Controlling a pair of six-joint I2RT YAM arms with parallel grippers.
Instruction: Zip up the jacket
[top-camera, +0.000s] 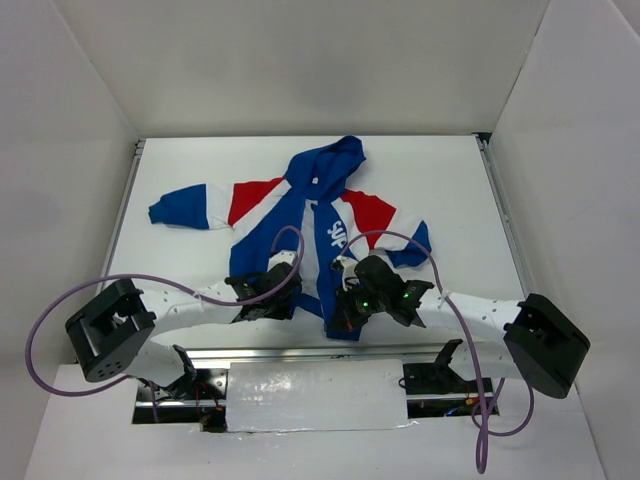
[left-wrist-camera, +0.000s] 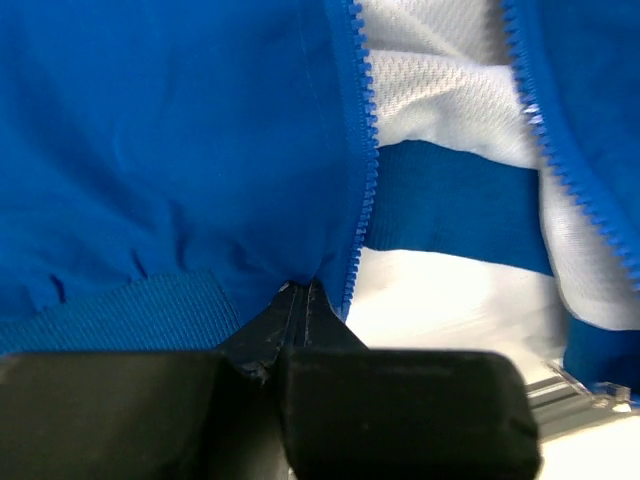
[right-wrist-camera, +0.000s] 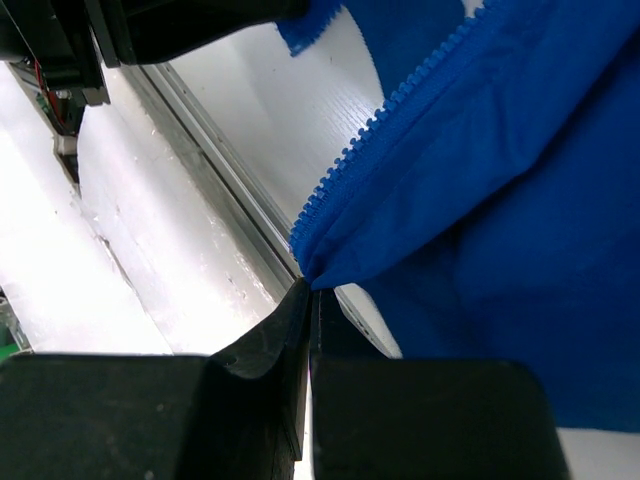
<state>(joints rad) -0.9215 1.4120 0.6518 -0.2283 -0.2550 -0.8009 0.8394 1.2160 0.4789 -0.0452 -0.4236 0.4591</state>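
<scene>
The jacket lies unzipped on the desk, its hem at the desk's near edge. The left claw is pinched on the hem beside the zipper. The right claw is clamped on the jacket's other bottom corner.

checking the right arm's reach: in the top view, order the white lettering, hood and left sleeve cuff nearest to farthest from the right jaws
1. white lettering, mid-chest, just beyond them
2. hood, at the far end, straight ahead
3. sleeve cuff, far out to the left
</scene>
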